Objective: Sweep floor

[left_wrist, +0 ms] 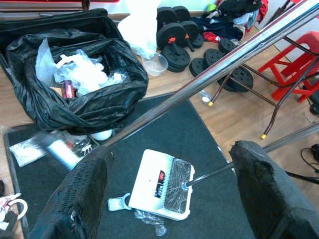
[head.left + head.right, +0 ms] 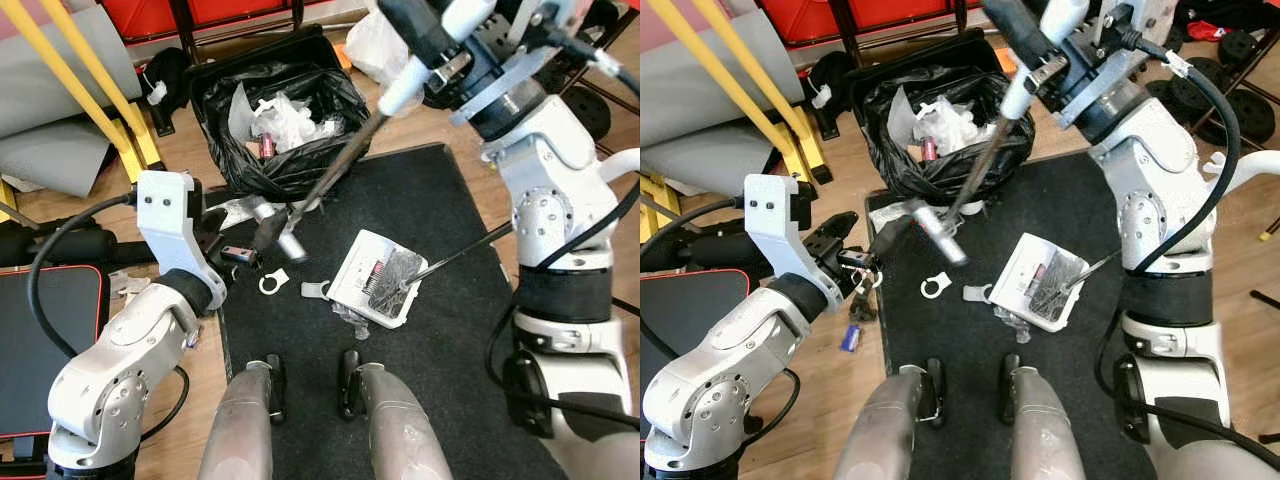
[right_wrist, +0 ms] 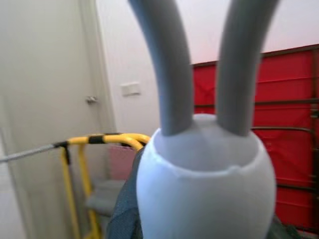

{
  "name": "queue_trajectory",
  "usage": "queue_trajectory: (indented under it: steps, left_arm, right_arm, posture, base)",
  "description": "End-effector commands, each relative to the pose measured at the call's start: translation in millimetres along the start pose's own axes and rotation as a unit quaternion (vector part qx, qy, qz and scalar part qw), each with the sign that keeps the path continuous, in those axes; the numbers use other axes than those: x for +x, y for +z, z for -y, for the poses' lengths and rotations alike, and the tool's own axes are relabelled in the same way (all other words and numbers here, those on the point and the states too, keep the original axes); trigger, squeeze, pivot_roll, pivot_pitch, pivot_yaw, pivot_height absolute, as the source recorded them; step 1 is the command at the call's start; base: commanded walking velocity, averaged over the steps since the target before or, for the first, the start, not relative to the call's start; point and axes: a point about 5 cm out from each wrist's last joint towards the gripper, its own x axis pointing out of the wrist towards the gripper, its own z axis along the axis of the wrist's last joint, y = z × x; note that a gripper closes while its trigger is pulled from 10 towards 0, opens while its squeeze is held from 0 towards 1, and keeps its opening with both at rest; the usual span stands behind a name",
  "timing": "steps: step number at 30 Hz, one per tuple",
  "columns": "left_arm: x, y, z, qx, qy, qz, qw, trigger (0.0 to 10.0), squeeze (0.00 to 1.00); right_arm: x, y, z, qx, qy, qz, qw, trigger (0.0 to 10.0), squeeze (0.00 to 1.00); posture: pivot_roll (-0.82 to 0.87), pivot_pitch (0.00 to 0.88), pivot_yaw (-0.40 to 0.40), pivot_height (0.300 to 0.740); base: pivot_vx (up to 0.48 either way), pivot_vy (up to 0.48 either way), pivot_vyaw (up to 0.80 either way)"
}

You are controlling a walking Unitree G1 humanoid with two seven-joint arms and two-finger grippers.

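Standing on a black mat [image 2: 450, 200] laid over a wooden floor [image 2: 1240, 260], with a bin lined in a black bag [image 2: 275, 110] at the mat's far edge, packed with white scraps.

Reaching high with the right gripper [image 2: 430, 30], apparently clamped around the white top of the broom handle [image 2: 400, 90], though the close, blurred right wrist view leaves the grip less than sure. Slanting from there down to the left along a dark metal pole [image 2: 340, 165] to a silver end [image 2: 290, 245] near the bin's foot.

Holding the left gripper [image 2: 240, 240] low at the mat's left edge, just beside that silver end, its two black fingers [image 1: 84, 199] spread wide apart and holding nothing.

Lying in the middle of the mat: a white dustpan [image 2: 360, 270] with a grey [image 2: 395, 272], film-covered hollow in it and a thin rod [image 2: 470, 250] running off to the right.

Scattered near the dustpan: a white ring [image 2: 272, 283], a small white piece [image 2: 315, 290] and a crumpled clear wrapper [image 2: 350, 318].

Further back: a yellow frame [image 2: 90, 80] on the left, black weight plates [image 1: 179, 40] beyond the bin.
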Motion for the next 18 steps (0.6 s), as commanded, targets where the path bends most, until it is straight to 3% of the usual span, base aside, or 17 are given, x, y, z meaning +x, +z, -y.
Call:
queue_trajectory:
  steps: [1,6,11,18]
  left_arm:
    - [-1.1,-5.6,-0.1,-0.005,-0.014,-0.01,1.0,10.0,0.0]
    - [-0.3,-6.5,0.1,-0.005,-0.014,-0.009,1.0,10.0,0.0]
    - [0.3,-7.7,-0.8,-0.007,-0.014,-0.01,1.0,10.0,0.0]
    - [1.0,-8.1,-0.6,-0.008,-0.015,-0.01,1.0,10.0,0.0]
  right_arm:
    - [0.8,5.0,-9.6,-0.002,0.028,0.009,1.0,10.0,0.0]
    - [-1.2,-6.3,-14.4,-0.026,0.039,-0.026,0.999,10.0,0.0]
    - [-3.0,-0.6,-5.1,-0.062,0.021,-0.041,0.997,10.0,0.0]
    - [-3.0,0.9,-7.5,-0.045,0.024,-0.033,0.998,10.0,0.0]
  posture:
    - [0.1,0.311,-0.042,0.74]
    - [0.1,0.306,-0.041,0.74]
    - [0.1,0.295,-0.04,0.74]
    - [0.1,0.291,-0.042,0.74]
  base:
    - [0.0,0.0,0.0]
    - [0.0,0.0,0.0]
    - [0.0,0.0,0.0]
    - [0.0,0.0,0.0]
